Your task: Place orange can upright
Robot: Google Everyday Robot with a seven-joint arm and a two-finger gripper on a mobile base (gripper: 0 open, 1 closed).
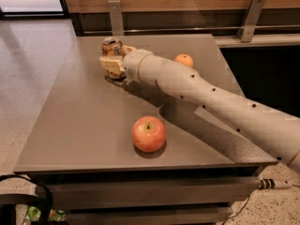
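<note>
Now we see gripper (112,65) at far left of table (70,125), opening around lower body of orange can (111,46); can's long axis near vertical, top up, directly above gripper.

The gripper (114,60) is at the far end of the reach, its pale fingers (110,65) opening around the lower body of the orange can (112,46). One finger sits on the near left side of the can and a sliver of the other shows on the far right. The can's top stands above the jaws. Directly behind the jaws, the rounded wrist (138,65) joins them at about the same height. From the wrist the thick, cream-coloured arm (211,102) runs to the front and to the right in a nearly straight line. It widens away from the jaws and leaves the view at the right edge.
</note>
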